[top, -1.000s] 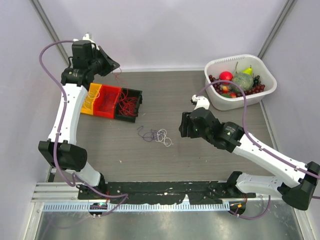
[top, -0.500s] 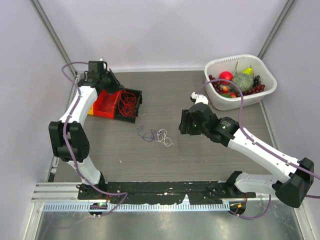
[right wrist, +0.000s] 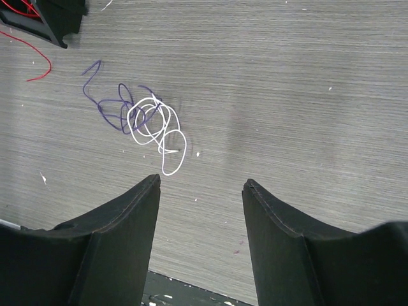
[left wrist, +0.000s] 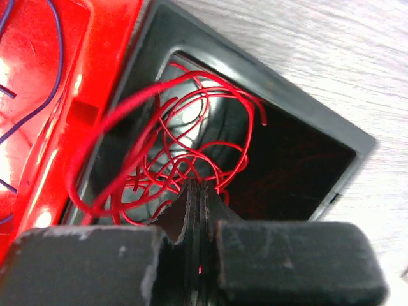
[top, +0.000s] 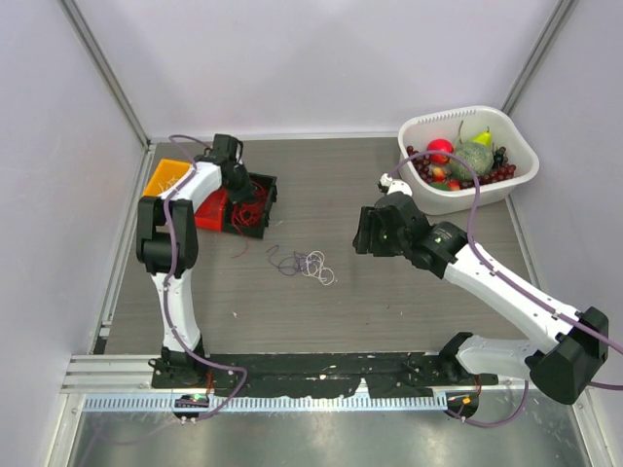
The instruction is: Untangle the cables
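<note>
A small tangle of thin cables [top: 304, 263] lies loose on the table's middle, with white loops [right wrist: 156, 127] knotted into purple strands [right wrist: 108, 105]. More red cables [left wrist: 172, 140] are bunched inside a black bin [left wrist: 306, 108]. My left gripper [left wrist: 199, 191] is shut at that bin's mouth, and a bit of red cable shows pinched between its fingers. It reaches over the bin [top: 265, 185] from the left [top: 238, 185]. My right gripper [right wrist: 201, 185] hangs open above the table, just right of the tangle, with nothing between its fingers.
A red bin [top: 209, 209] holding purple wire [left wrist: 57, 38] and an orange bin [top: 164, 175] stand left of the black one. One red strand [right wrist: 41, 64] trails onto the table. A white basket [top: 419, 131] of fruit sits at the back right.
My left arm has swung down from a raised pose at the back left to the black bin, gripper still shut. My right arm shifted slightly away from me.
</note>
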